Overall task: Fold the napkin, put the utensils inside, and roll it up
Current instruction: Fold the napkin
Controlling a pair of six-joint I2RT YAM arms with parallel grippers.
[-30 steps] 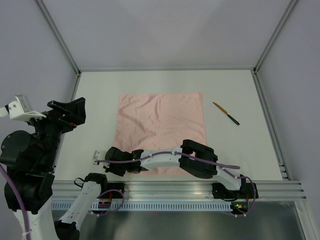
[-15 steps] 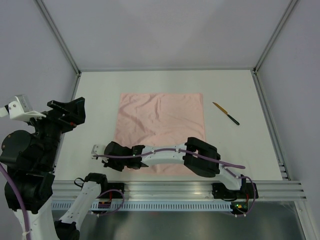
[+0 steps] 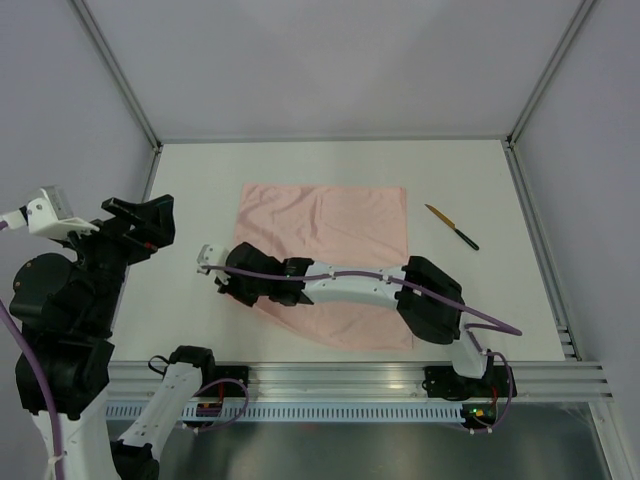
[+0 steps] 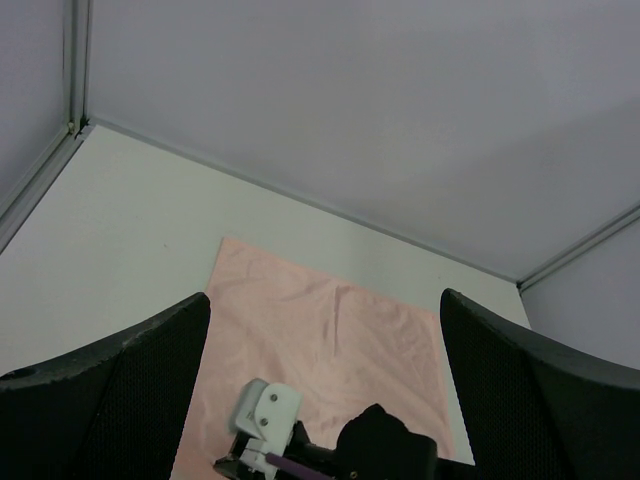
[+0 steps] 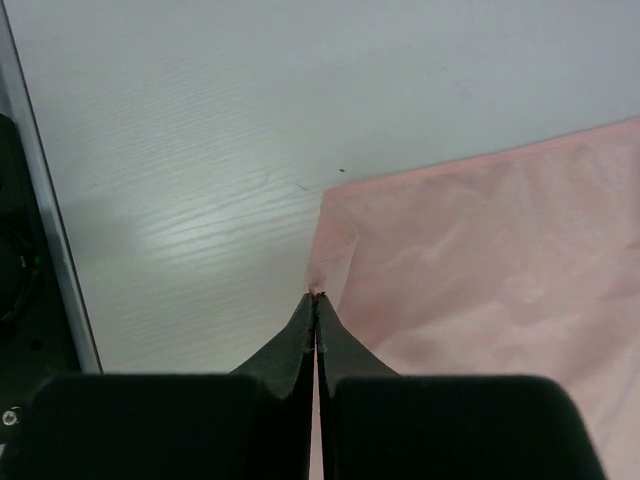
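The pale pink napkin (image 3: 350,222) lies spread on the white table, wrinkled. My right arm reaches across it to the left. My right gripper (image 3: 230,282) is shut on the napkin's near-left corner (image 5: 318,285) and holds it up off the table, so that side (image 5: 480,250) is drawn inward. The small knife (image 3: 452,227), with a gold blade and black handle, lies on the table right of the napkin. My left gripper (image 3: 140,228) is raised at the far left, open and empty. In its wrist view the napkin (image 4: 330,330) shows between its fingers (image 4: 120,390).
Metal frame rails run along the table's sides (image 3: 540,250) and near edge (image 3: 350,375). Grey walls enclose the back and sides. The right arm's wrist (image 4: 270,415) shows low in the left wrist view.
My right gripper has moved from the napkin's near-left corner away from me and slightly up, carrying the corner with it. The left arm and the knife have stayed put.
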